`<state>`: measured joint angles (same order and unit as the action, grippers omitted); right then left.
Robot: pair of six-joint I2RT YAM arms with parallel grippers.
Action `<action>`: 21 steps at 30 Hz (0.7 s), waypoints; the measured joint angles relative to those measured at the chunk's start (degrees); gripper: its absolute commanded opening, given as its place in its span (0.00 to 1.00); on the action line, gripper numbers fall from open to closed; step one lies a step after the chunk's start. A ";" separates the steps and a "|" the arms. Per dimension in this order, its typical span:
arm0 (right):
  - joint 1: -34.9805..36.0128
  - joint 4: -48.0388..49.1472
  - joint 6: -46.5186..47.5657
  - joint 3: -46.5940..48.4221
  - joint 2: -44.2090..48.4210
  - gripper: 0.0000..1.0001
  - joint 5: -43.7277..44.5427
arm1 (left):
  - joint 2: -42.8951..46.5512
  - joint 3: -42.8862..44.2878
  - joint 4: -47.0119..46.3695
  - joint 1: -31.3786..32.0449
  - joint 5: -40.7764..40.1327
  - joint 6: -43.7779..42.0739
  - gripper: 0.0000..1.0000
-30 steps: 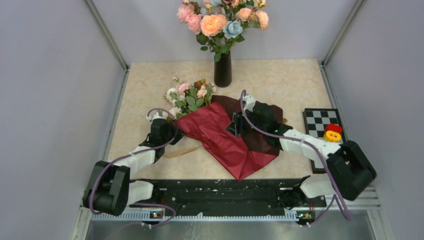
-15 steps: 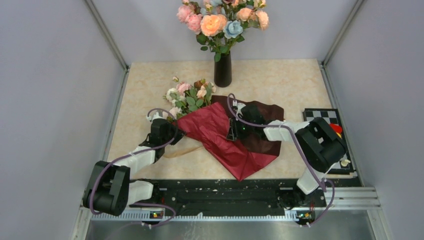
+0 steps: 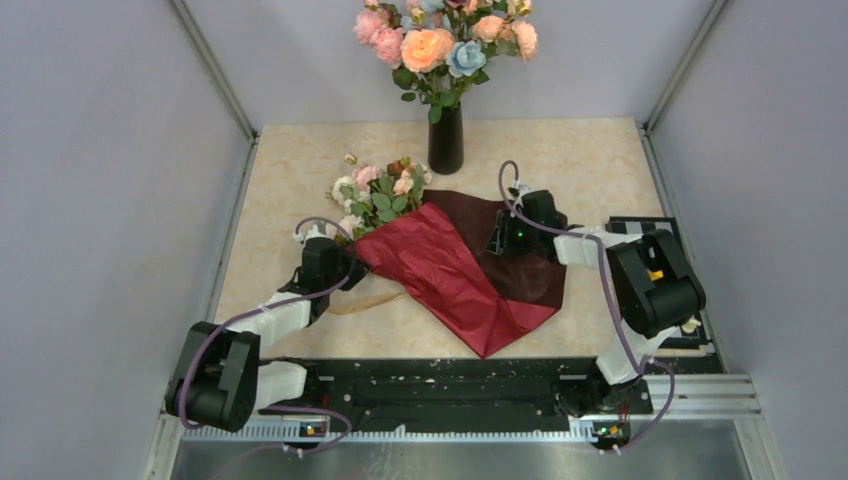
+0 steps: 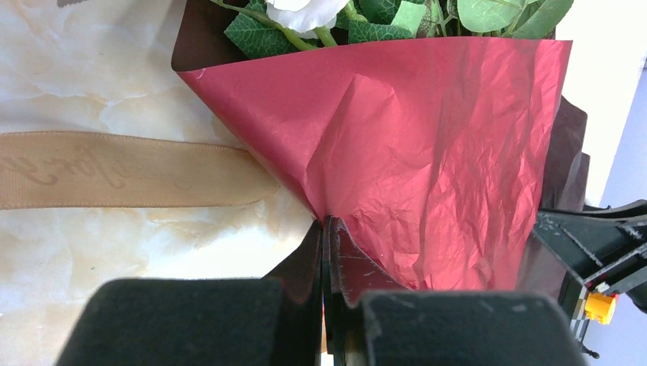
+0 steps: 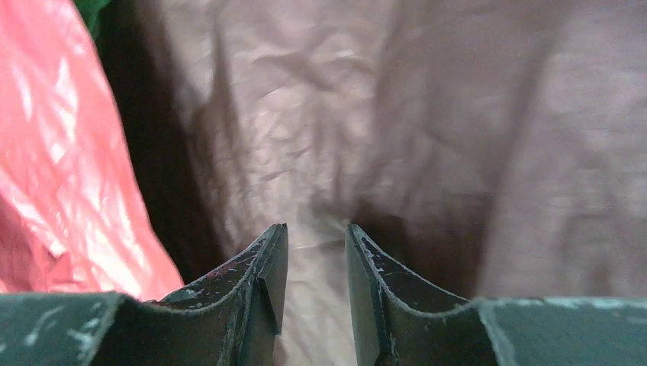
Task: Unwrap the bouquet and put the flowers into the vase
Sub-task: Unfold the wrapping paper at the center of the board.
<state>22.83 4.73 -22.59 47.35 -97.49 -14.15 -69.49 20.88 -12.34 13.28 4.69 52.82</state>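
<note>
A slim black bottle-like vase (image 3: 445,140) stands at the far middle of the beige marbled bench (image 3: 580,165). It holds large peach, pink and blue blooms (image 3: 440,45). Just in front of the vase and a little to its left lie the small cream, pink and brownish flowers (image 3: 375,195) on green leafy stems. Their stems go under a crinkled red paper sheet (image 3: 440,270).

The red sheet spreads out flat on the near side of the vase. It overlaps a dark maroon paper sheet (image 3: 535,275), which reaches out in front of the vase and to its right. A tan ribbon (image 3: 365,303) lies loose on the bench, well in front of the vase and to its left, with one end against the red sheet's edge.

The left fingers (image 4: 320,252), also front-left of the vase, are clenched on a pinched corner of the red sheet (image 4: 427,145), beside the ribbon (image 4: 130,169). The right fingers (image 5: 278,240), front-right of the vase, stand slightly parted. Their tips are down at the dark maroon paper (image 5: 427,114), and nothing is clamped between them. A black-and-white checkered board (image 3: 625,226) lies far to the vase's right, partly hidden by the right arm.
</note>
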 measured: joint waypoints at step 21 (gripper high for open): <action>-20.76 -4.00 -0.66 -1.81 6.49 0.58 5.92 | -2.67 1.16 0.52 0.00 0.70 -2.21 0.11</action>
<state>2.07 0.73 -23.24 45.54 -91.00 -8.23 -72.16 22.04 -11.81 13.28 5.39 50.61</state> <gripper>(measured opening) 0.537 0.008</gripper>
